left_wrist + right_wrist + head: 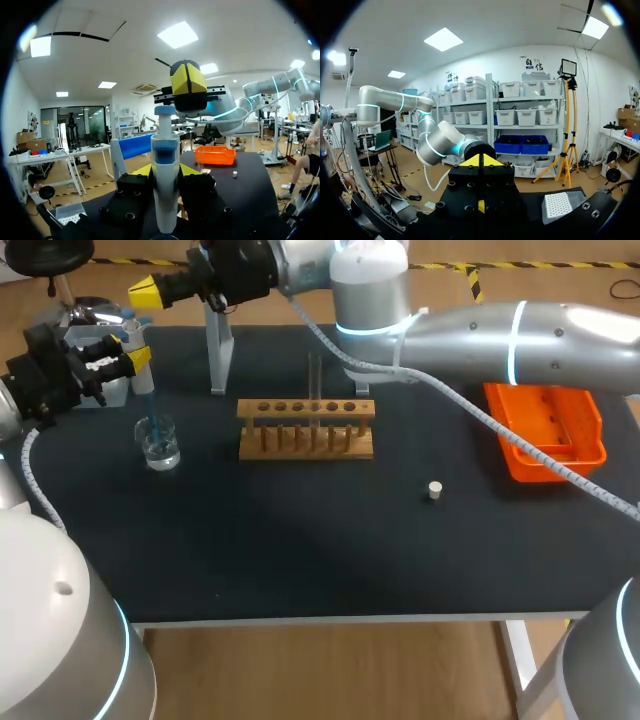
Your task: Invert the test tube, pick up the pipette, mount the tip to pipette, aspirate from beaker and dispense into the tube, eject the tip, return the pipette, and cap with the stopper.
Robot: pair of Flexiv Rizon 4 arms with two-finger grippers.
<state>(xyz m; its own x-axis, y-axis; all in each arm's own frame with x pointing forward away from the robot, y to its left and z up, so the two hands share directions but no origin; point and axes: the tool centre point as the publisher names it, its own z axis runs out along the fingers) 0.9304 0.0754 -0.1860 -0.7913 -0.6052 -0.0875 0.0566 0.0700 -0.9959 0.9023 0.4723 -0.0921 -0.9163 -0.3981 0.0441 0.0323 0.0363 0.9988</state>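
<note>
Dark table (300,550); wooden rack (306,430) at its middle, test tube (315,390) upright in it. Left of the rack stands the beaker (160,448). My left gripper (140,358) is clamped on the pipette (165,150), whose tip dips into the beaker. My right gripper (148,292), fingers pressed together and empty, sits just over the pipette's top. The stopper (434,490) lies right of the rack, the orange tray beyond it.

In my left wrist view the pipette (165,185) runs off the lower edge, so its tip is lost to me there, as is the beaker (160,448) under it. The pipette also covers part of the left claw (166,172). From the head view, the tube (315,390) is too thin to judge its contents. A cable (470,410) crosses the orange tray (595,440), and what it holds is too small to make out.
</note>
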